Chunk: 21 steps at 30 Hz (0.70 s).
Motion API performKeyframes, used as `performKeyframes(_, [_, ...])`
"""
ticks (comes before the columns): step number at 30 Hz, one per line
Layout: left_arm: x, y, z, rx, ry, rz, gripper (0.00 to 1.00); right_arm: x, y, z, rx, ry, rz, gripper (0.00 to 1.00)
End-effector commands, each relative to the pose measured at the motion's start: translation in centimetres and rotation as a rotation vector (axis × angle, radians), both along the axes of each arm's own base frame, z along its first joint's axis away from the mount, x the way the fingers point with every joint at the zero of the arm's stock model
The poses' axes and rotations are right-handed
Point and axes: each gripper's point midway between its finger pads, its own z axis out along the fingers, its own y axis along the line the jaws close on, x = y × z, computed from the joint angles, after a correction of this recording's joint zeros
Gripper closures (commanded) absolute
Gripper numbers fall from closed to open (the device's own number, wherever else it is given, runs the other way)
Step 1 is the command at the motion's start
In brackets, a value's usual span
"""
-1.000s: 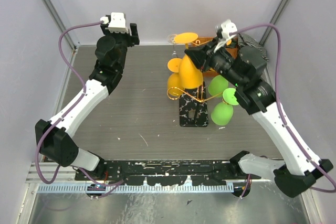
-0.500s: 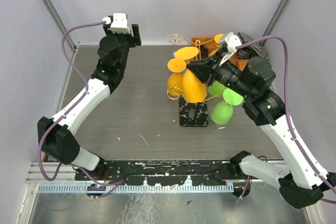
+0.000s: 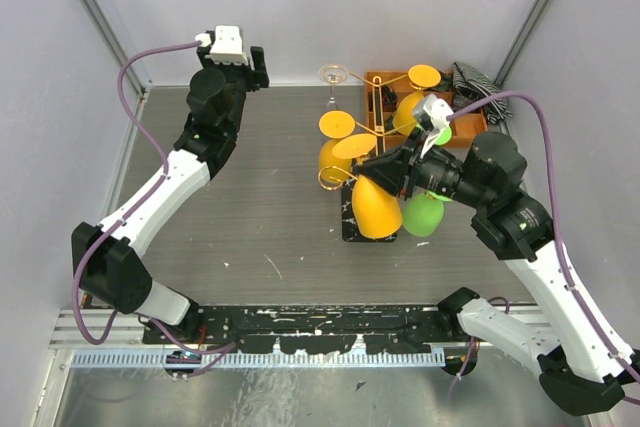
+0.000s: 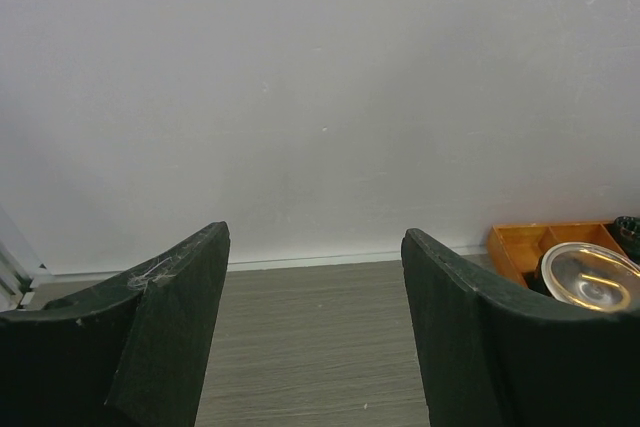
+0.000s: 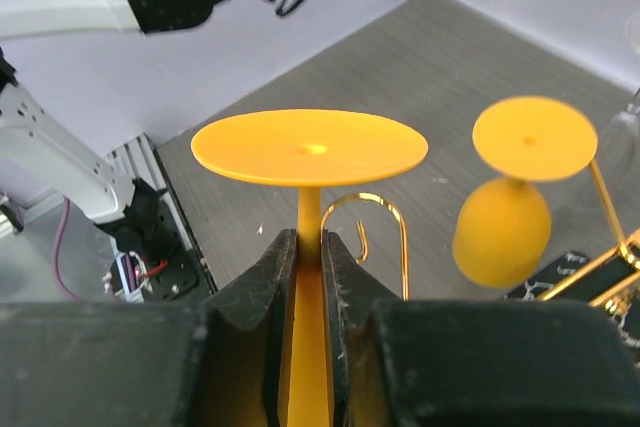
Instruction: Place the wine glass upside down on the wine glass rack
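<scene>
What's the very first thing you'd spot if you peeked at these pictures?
The big bright orange wine glass in the middle of the table, pinched by its stem in the right pincer. Beside it, a second orange glass hangs foot-up on the gold wine glass rack, with a green glass close by. The left pincer is open and empty, far off by the back wall.

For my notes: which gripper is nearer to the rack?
Right. The right gripper hangs over the rack, holding an orange glass; the left gripper is far off at the back wall.
</scene>
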Motion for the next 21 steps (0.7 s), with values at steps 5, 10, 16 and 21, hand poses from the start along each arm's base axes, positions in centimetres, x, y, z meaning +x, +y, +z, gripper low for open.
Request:
performKeyframes(5, [-0.3,0.4,0.6,-0.016,-0.016,0.004,0.24,0.7,-0.5,-3.3,0.004,0.014,-0.059,0.99])
performKeyframes(10, [-0.4,0.5,0.9,-0.011,-0.024,0.007,0.24,1.8,-0.9,-4.8,0.008,-0.002,-0.118,0.99])
performKeyframes(16, [-0.4,0.6,1.1,0.002,-0.03,0.015,0.24,2.7,-1.1,-6.6,0.011,-0.009,-0.163,0.99])
performKeyframes(21, [-0.4,0.8,1.2,0.008,-0.033,0.022,0.24,3.1,-0.7,-7.8,0.008,0.003,-0.171,0.99])
